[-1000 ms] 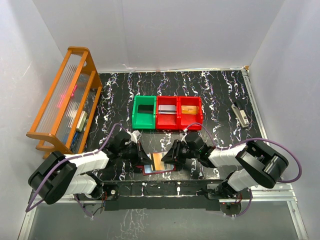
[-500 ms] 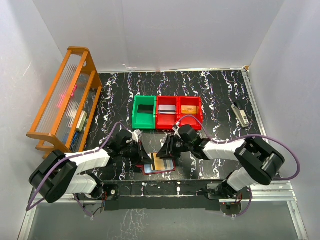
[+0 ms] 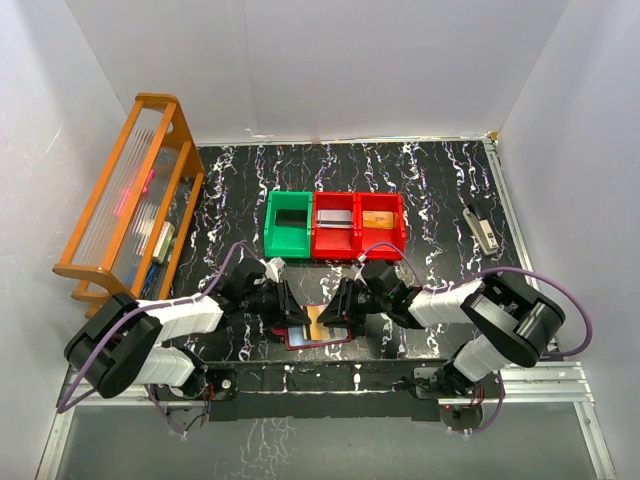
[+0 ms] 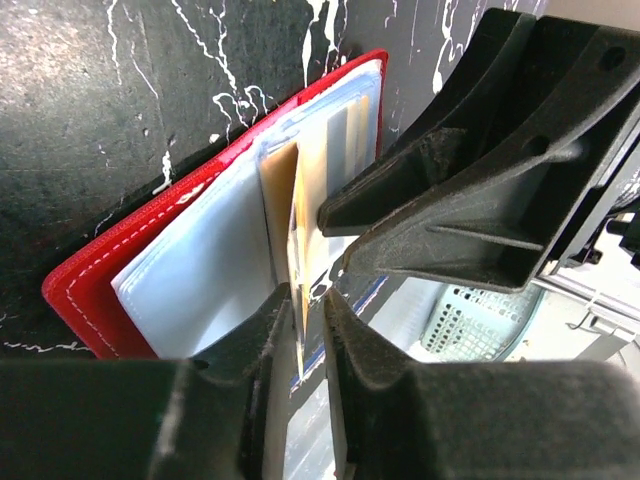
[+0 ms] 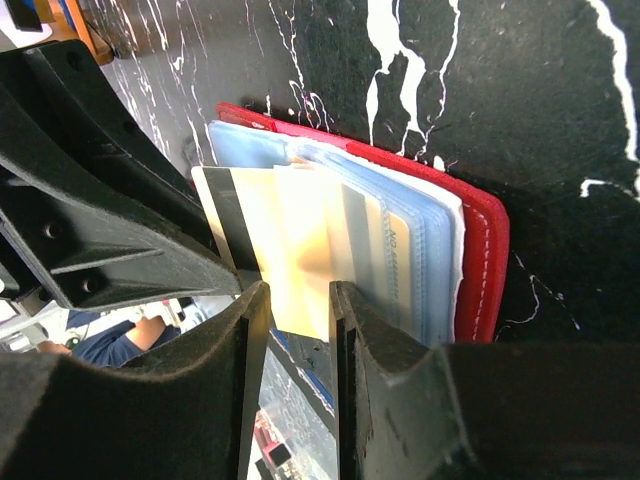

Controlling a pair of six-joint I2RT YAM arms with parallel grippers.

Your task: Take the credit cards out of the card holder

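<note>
I can't read any text, brand or number from here. The nearest thing is a short row of faint raised marks on the tan plastic card (image 5: pixel 393 240), tucked in the pale clear plastic sleeve (image 5: pixel 440 262). It lies just right of the fingertips of my right gripper (image 5: pixel 292 300) and slightly above them. The marks are too blurred to make out.

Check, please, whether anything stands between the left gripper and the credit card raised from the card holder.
Nothing visible does: the credit card stands edge-on directly between the fingers of the left gripper. The right gripper has its tips at the card's other face, not in the way.
</note>
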